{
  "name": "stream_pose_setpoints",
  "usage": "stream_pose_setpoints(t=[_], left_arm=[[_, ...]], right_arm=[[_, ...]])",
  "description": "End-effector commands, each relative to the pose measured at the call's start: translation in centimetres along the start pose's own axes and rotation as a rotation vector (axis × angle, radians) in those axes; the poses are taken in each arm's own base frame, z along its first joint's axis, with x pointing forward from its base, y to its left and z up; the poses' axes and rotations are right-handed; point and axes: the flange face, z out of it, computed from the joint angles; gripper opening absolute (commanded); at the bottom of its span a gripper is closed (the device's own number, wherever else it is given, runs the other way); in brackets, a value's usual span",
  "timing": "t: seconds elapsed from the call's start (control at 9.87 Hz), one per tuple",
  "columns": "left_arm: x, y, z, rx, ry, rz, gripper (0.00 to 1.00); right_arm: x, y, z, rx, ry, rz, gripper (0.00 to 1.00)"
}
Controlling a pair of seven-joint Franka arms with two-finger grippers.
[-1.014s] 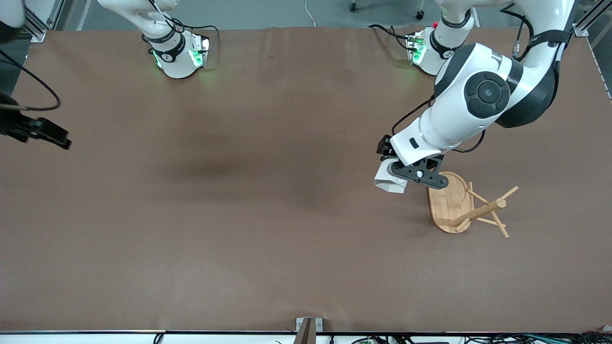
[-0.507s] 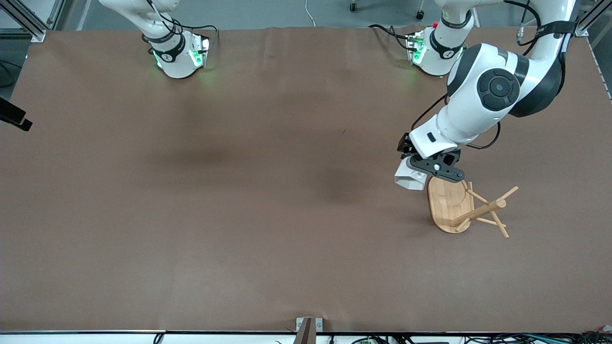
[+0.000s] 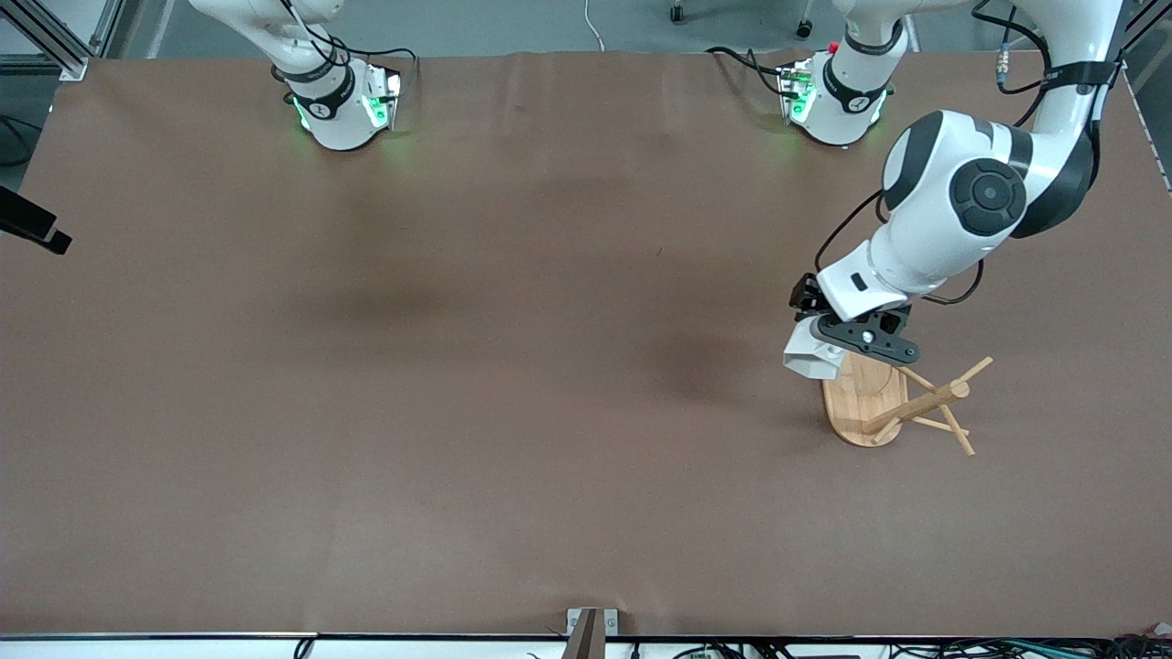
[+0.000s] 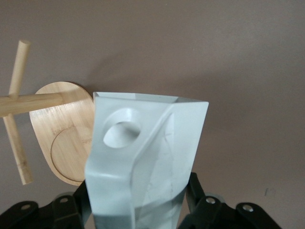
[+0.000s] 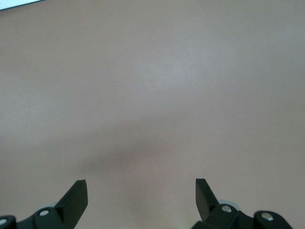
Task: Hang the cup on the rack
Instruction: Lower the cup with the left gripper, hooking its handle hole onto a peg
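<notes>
My left gripper (image 3: 826, 346) is shut on the white faceted cup (image 3: 809, 358) and holds it in the air over the edge of the rack's oval base. In the left wrist view the cup (image 4: 147, 157) fills the middle between my jaws, with the round hole of its handle (image 4: 121, 129) turned toward the camera. The bamboo rack (image 3: 918, 403) stands at the left arm's end of the table, its base (image 4: 62, 143) and thin pegs (image 4: 16, 143) beside the cup. My right gripper (image 5: 141, 191) is open and empty over bare table at the right arm's end.
The brown table (image 3: 513, 384) spreads wide between the two arms. Only a black tip of the right hand (image 3: 35, 227) shows at the edge of the front view. A small bracket (image 3: 591, 627) sits at the table's near edge.
My left gripper has carried the cup toward the rack, now over the base's edge. The right hand has drawn back toward the edge of the front view.
</notes>
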Motion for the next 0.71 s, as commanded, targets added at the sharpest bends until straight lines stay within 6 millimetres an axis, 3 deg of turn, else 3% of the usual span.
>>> stream_pose_setpoints(t=[0.0,0.3,0.41,0.61], left_arm=[[0.2,-0.4,1.0,0.0,-0.004,0.015,0.0],[0.4,-2.0,2.1,-0.006,-0.01,-0.001,0.0],[0.6,-3.2,2.1,-0.002,-0.002,-0.018,0.0],[1.4,-3.6,1.6,-0.006,0.015,-0.025,0.0]], right_arm=[[-0.7,0.1,-0.3,-0.011,-0.005,-0.011,1.0],[-0.8,-0.1,-0.4,-0.017,-0.008,-0.016,1.0],[-0.7,-0.2,-0.3,-0.017,-0.009,-0.016,1.0],[-0.8,0.0,-0.3,-0.016,-0.012,-0.013,1.0]])
